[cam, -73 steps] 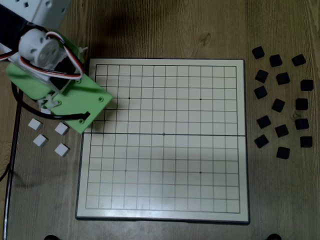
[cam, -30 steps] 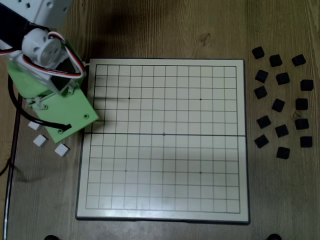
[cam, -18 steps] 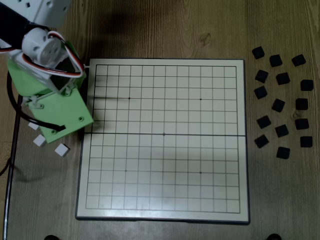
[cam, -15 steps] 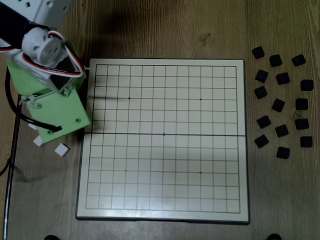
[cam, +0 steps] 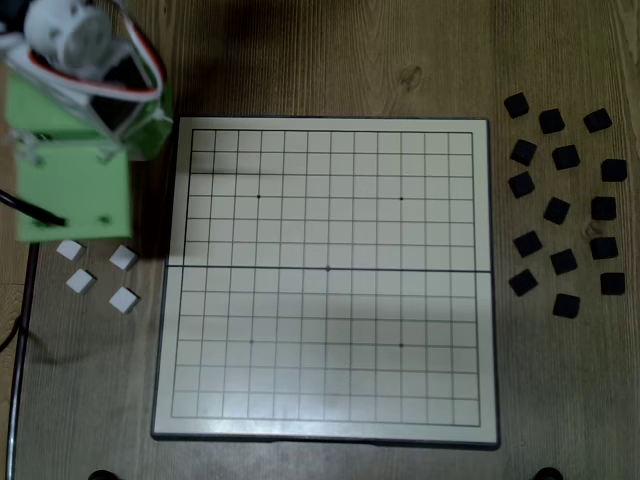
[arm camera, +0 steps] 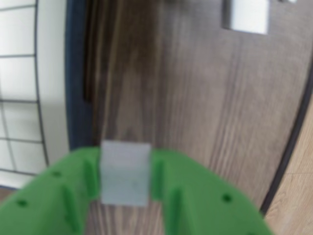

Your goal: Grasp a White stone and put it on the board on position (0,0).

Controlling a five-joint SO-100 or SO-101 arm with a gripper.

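Tool (arm camera: 125,176) clamping White stone (arm camera: 125,172), just beside board (arm camera: 78,73) rim

No legible text, label, brand, number or sign appears in either view. The board (cam: 327,275) carries only a thin dark grid, a bolder middle line and five small dots, with no coordinates or lettering along its rim. The white squares (cam: 124,299) beside it and the black blocks (cam: 563,262) on the far side are plain and unmarked. The green hand (arm camera: 125,193) shows bare plastic with small holes and no printing; the pale square (arm camera: 125,172) seen between its fingers in the wrist view is blank, though that view is blurred. The wooden bench (cam: 350,60) bears no markings.
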